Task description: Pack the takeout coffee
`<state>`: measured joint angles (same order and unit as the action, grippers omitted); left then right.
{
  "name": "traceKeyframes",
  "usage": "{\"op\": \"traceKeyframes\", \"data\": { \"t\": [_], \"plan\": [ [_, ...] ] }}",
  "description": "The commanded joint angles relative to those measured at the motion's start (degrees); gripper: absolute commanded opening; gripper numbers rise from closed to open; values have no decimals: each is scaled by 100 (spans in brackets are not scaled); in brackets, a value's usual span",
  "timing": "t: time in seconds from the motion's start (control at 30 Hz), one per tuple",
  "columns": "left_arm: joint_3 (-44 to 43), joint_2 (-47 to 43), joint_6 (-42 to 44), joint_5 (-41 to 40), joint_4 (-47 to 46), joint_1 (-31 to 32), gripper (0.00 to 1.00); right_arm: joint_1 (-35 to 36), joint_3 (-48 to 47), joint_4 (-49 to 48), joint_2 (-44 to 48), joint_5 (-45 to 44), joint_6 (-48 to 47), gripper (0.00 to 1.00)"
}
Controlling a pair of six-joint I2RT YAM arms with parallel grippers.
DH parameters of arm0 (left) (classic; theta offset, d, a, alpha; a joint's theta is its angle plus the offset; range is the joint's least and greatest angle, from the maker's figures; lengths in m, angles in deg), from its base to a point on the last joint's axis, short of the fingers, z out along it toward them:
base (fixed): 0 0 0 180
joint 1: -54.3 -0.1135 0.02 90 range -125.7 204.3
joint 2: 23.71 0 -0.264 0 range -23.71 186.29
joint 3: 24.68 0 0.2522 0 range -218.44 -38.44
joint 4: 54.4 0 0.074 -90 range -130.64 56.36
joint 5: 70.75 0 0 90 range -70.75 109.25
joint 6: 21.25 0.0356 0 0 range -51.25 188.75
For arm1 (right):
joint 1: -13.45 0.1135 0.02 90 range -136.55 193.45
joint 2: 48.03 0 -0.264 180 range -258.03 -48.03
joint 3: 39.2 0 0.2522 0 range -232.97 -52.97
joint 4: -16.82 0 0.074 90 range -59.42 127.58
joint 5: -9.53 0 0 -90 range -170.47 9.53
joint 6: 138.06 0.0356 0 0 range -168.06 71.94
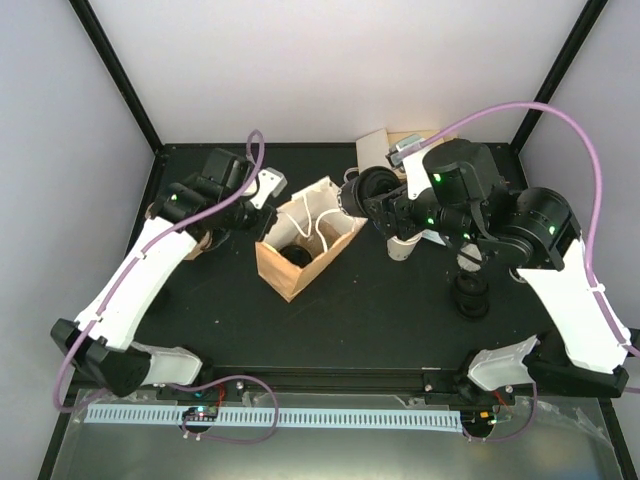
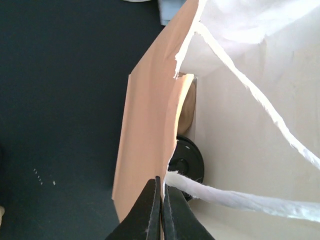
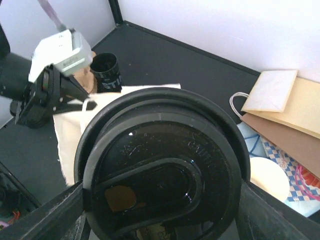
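Observation:
The brown paper bag (image 1: 300, 245) stands open in the middle of the table, its white inside (image 2: 240, 125) facing up. My left gripper (image 2: 162, 197) is shut on the bag's left rim, beside a white twisted handle (image 2: 240, 200). A black lid (image 2: 187, 160) shows at the bottom of the bag. My right gripper (image 1: 378, 195) hovers just right of the bag's mouth, shut on the takeout coffee (image 3: 165, 165). Its black lid fills the right wrist view between both fingers (image 3: 280, 215). The cup's body is hidden under the lid.
Flat paper bags (image 3: 280, 105) lie at the back right. A cream cup (image 1: 403, 246) and a black stack (image 1: 472, 296) stand under the right arm. A black cup-shaped object (image 3: 107, 70) stands behind the left gripper (image 3: 75, 92). Enclosure walls ring the table.

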<state>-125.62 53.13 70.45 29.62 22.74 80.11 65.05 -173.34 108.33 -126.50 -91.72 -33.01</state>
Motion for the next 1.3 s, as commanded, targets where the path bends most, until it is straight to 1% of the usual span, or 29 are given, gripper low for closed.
{"op": "traceKeyframes", "data": {
  "t": [0.0, 0.23, 0.33, 0.6, 0.73, 0.87, 1.03, 1.1, 1.17, 1.27],
  "plan": [
    [311, -519, 351, -123, -454, 445, 2, -30, 18, -390, 59, 327, -214, 74],
    [437, -819, 414, -218, -563, 594, 2, 24, 632, -557, -90, 1056, -519, 72],
    [455, -870, 460, -254, -609, 621, 2, 265, 1012, -600, -87, 1011, -578, 72],
    [460, -924, 718, -333, -698, 720, 2, 854, 2511, -1011, 204, 27, -472, 71],
    [690, -1024, 1242, -49, -809, 923, 3, 1631, 3195, -1332, 235, -673, -537, 71],
    [1111, -1274, 1734, -273, -1017, 1318, 5, 2303, 3548, -1562, 125, -1656, -617, 71],
    [1557, -1630, 1961, -393, -1291, 1472, 3, 2647, 4004, -2082, 191, -2089, -891, 71],
    [1718, -1793, 2046, -392, -1379, 1481, 2, 2737, 4147, -2252, 190, -2228, -986, 73],
    [1844, -1937, 2126, -390, -1437, 1496, 1, 2900, 4422, -2538, 277, -2371, -1285, 75],
    [2020, -2128, 2228, -295, -1521, 1538, 1, 3176, 4993, -3244, 538, -2693, -1912, 77]
  ]
}}
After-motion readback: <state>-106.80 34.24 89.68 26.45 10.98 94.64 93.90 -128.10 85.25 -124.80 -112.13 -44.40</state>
